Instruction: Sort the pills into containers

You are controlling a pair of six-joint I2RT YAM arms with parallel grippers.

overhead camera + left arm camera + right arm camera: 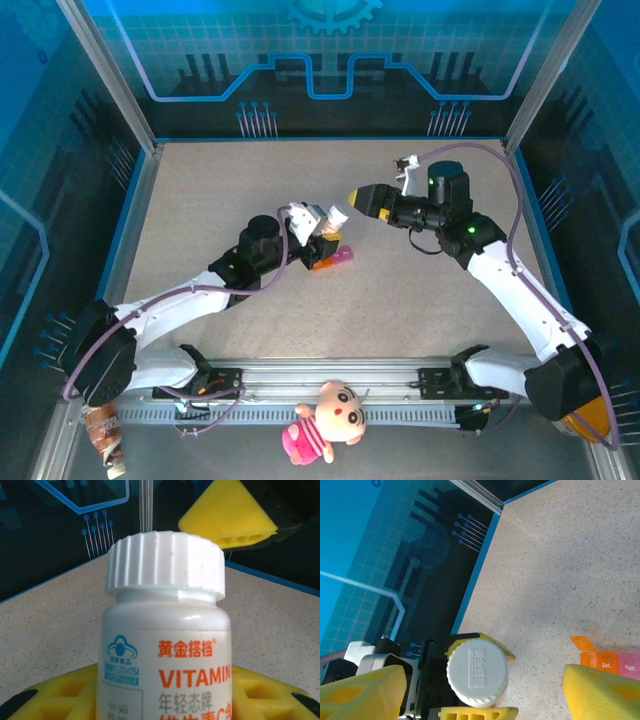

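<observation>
Left fingers [60,695]: closed on the vitamin C bottle [167,650], one yellow finger on each side of its body.
Vitamin C bottle: white, with orange lettering and a blue logo on the label. It was held near the middle of the counter [420,290], its capped end aimed at the right arm.
Cap [477,672]: white with a ribbed edge, seated on the bottle neck. In the right wrist view it faced the camera end-on.
Right fingers [365,690]: spread wide, one yellow finger to each side of the cap and neither touching it. In the left wrist view one of them hung just beyond the cap, up and to the right.
Pill containers [335,258]: a short strip of joined boxes, orange and pink, lying on the counter just beside the left fingers, on their near side. Two boxes read "Sat." and "Sun."
Orange lid [582,644]: tilted up at the strip's orange end.
Plush doll [325,420]: pink and cream, lying at the near edge between the arm bases, well apart from the strip.
</observation>
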